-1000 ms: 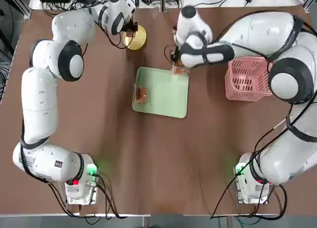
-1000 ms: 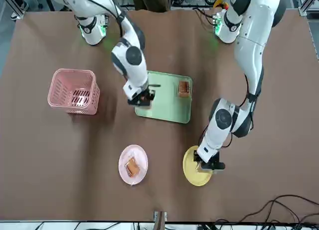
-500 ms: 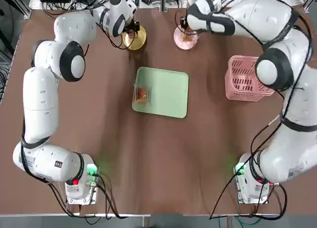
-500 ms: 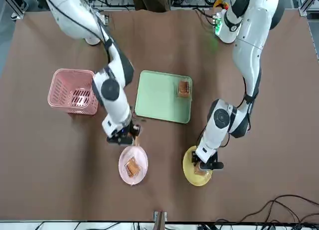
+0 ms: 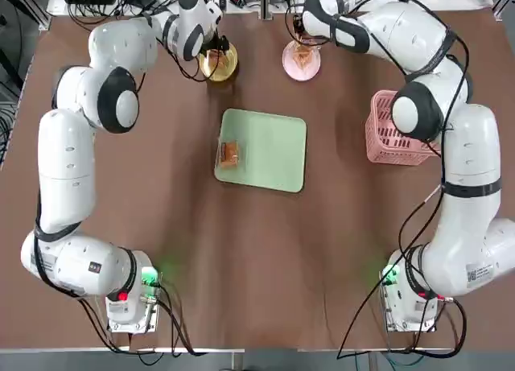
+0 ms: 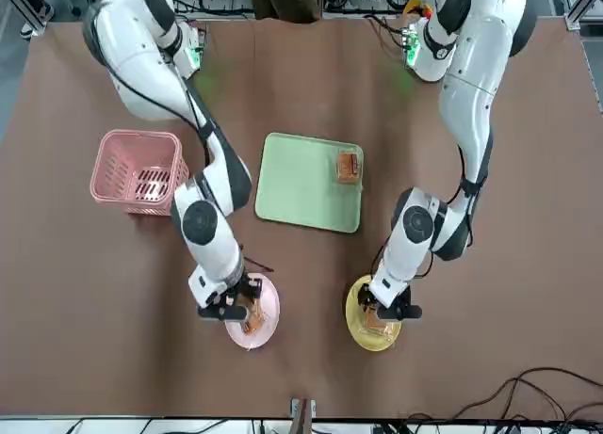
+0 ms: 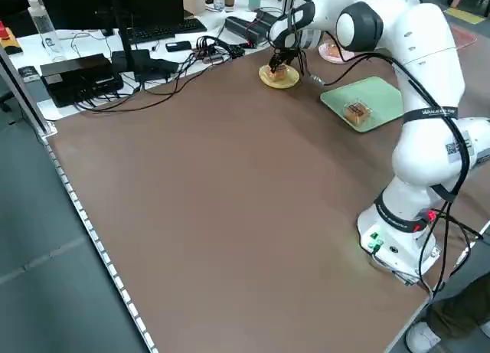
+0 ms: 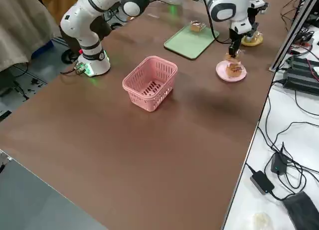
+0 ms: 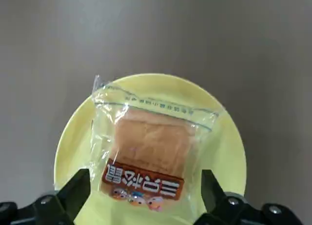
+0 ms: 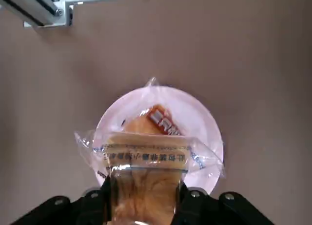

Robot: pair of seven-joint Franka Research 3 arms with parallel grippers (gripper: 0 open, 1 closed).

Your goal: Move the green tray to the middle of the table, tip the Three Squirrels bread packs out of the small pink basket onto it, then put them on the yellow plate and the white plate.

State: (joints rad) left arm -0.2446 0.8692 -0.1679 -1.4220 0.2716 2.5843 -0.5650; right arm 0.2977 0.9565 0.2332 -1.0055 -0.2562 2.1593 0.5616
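While one bread pack [image 10: 141, 181] hangs clamped in the right gripper [image 6: 229, 308] just above the white plate [image 10: 207, 132], it seems poised to be set beside the pack already lying there [image 10: 163, 120]. On the yellow plate [image 9: 224, 137] lies another pack [image 9: 146, 159], with the left gripper [image 6: 388, 313] spread wide on either side of it, apparently having let it go. A fourth pack [image 5: 230, 154] rests on the green tray [image 5: 269, 150] at mid-table [image 5: 241, 258], likely awaiting pickup. That makes four packs, two plates, one tray. Off toward the right arm's side stands one small pink basket [image 5: 394, 129], upright and apparently empty.
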